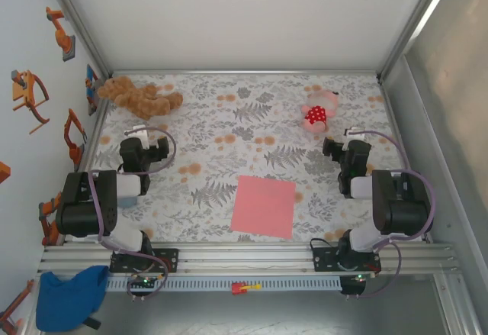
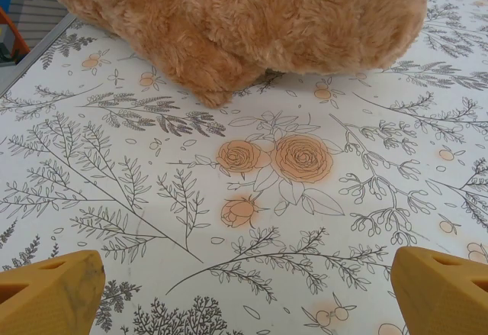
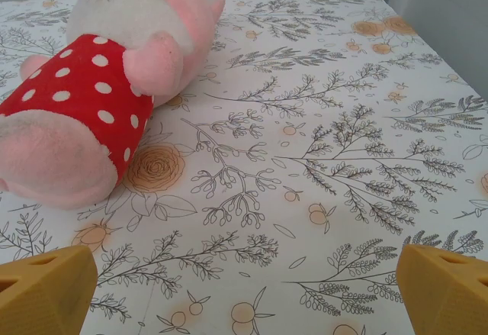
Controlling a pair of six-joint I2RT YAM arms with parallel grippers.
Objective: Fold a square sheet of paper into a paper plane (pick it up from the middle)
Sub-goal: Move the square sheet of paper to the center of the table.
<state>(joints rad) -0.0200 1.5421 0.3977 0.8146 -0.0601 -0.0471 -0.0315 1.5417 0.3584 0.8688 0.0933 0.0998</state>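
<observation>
Nothing folded yet — square sheet of paper (image 1: 264, 206) lies flat at lower centre, left fingers (image 2: 46, 293) and right fingers (image 3: 446, 289) spread wide.

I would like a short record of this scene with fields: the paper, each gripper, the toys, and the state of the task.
paper: square sheet of paper, salmon-pink, flat and unfolded on the table, near the front edge between the two arms
left arm: left gripper open, empty, facing the brown plush toy
right arm: right gripper open, empty, facing the pink plush toy
toys: brown far left, pink far right, both apart from the paper
task state: no fold made yet, paper not picked up
</observation>
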